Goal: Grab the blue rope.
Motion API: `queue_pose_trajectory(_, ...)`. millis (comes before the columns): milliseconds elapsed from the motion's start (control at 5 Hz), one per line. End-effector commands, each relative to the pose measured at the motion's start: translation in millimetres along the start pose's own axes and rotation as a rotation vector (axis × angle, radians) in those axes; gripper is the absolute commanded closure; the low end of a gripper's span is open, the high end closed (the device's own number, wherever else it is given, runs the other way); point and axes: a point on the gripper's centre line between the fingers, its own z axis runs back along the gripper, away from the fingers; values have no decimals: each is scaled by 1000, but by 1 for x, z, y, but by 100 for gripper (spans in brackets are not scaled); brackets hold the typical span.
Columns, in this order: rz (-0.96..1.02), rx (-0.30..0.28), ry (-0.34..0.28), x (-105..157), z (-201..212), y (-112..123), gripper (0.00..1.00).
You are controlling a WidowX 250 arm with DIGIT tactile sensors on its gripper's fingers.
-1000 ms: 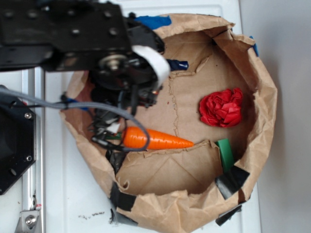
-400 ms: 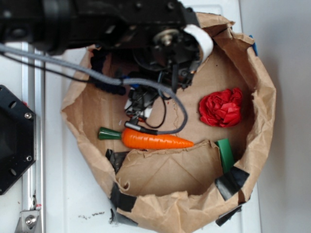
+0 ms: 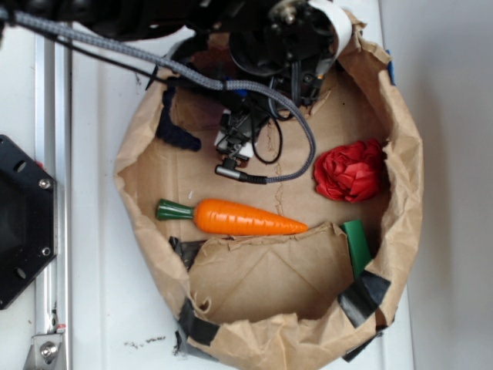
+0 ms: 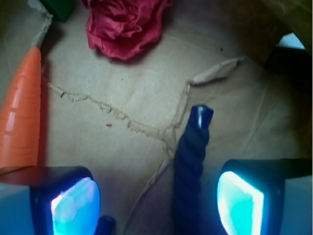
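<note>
From the exterior view, I see the arm over the far side of the brown paper bag, hiding most of the blue rope; only a dark navy bend shows near the bag's left wall, well apart from the carrot and the red crumpled paper.

On the wrist view, my end effector is open, pads lit, with one rope strand lying between them, nearer the right pad. Its long axis runs away from the camera, capped end pointing toward the torn crease. I judge it soft, light, slightly compressible, with twists that should resist slipping; I'd pinch mid-strand, below the slick cap.
</note>
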Motion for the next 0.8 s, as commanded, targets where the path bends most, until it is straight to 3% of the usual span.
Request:
queue_pose_trajectory(0, 33, 52, -51, 12, 11, 14, 0)
queue_pose_trajectory(400, 26, 53, -32, 20, -8, 17, 0)
queue_pose_trajectory(600, 11, 44, -53, 13, -24, 3, 0)
